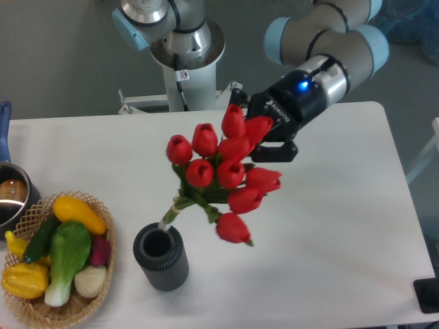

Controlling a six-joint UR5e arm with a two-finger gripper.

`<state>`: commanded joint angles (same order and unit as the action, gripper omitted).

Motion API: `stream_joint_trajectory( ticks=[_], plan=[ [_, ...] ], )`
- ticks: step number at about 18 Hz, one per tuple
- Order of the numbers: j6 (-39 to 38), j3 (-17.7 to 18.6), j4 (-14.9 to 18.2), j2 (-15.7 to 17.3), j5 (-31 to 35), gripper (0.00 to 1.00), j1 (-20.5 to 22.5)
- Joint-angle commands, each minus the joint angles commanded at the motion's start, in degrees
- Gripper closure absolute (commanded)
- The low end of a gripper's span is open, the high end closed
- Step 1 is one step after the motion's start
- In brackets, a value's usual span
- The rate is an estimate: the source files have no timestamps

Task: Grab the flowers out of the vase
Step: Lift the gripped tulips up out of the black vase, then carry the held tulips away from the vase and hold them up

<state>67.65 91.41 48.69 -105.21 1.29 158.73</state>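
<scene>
Slanting down-left from the gripper [255, 133] clamped behind their heads, the flowers [223, 178] trailed stem tips just above the vase [162, 258].

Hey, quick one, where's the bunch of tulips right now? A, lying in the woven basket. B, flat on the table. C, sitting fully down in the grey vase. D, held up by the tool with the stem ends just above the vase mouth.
D: the tool grips the flowers, whose stem ends hang just over the vase.
</scene>
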Motion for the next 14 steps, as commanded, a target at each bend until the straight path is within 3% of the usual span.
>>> stream_joint_trajectory(
  ticks=[3,7,11,14],
  plan=[
    [6.68,0.00,0.00,0.00,9.23,1.00,0.53],
    [9.34,0.52,0.00,0.53,18.91,1.00,0.79],
    [17.76,5.17,0.35,0.96,20.07,1.00,4.03],
    [16.03,7.55,1.49,3.16,20.85,1.00,7.20]
  ],
)
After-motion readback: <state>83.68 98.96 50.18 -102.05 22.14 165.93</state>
